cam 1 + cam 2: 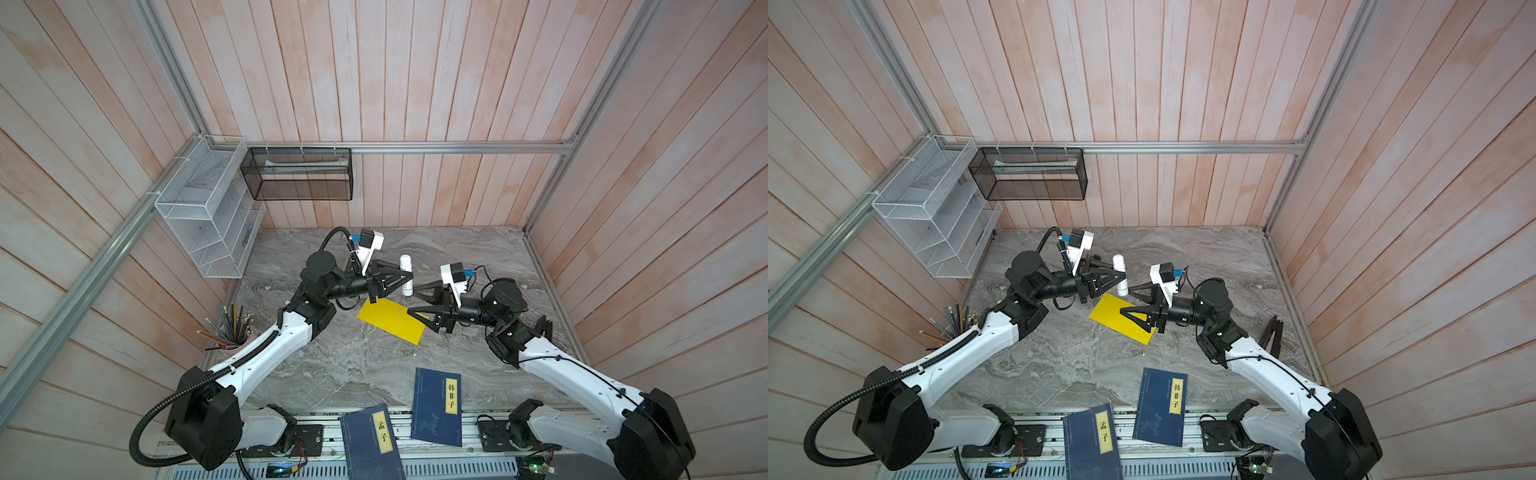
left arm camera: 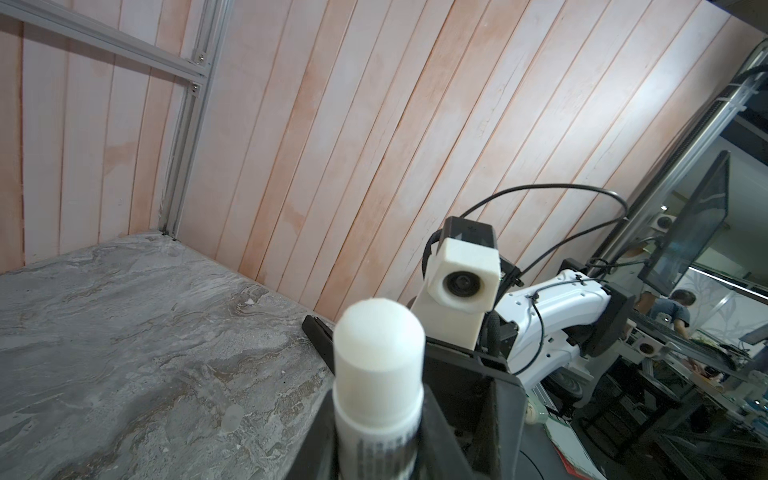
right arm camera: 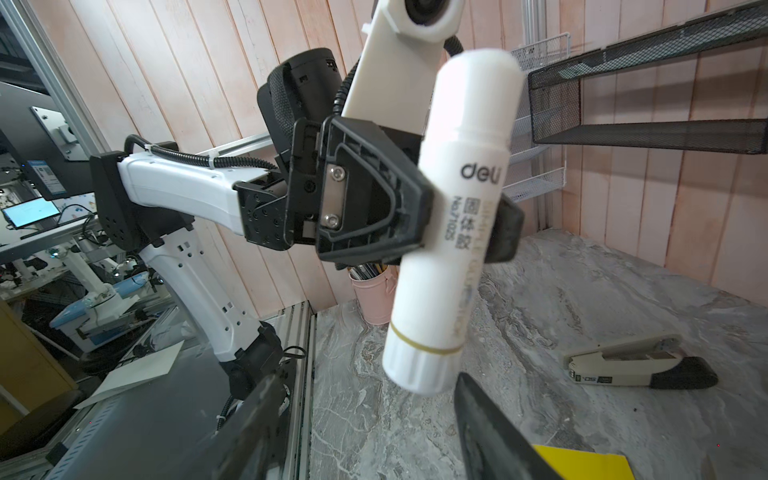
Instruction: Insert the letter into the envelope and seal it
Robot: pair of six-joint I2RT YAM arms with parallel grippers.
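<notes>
The yellow envelope (image 1: 390, 322) (image 1: 1113, 318) lies flat on the marble table, and one of its corners shows in the right wrist view (image 3: 582, 465). The letter is not in view. My left gripper (image 1: 405, 279) (image 1: 1121, 279) (image 2: 378, 449) is shut on a white glue stick (image 1: 406, 274) (image 1: 1120, 276) (image 2: 378, 374) (image 3: 453, 232), holding it upright by the middle above the envelope's far edge. My right gripper (image 1: 413, 300) (image 1: 1125, 301) (image 3: 365, 386) is open, its fingers spread just below and beside the stick's ribbed bottom end, over the envelope, with nothing between them.
Two dark blue books (image 1: 438, 407) (image 1: 372, 444) lie at the near table edge. A pink cup of pencils (image 1: 232, 332) stands at the left. A stapler (image 3: 640, 365) lies on the table. A white wire rack (image 1: 208, 208) and a black mesh shelf (image 1: 299, 174) hang on the walls.
</notes>
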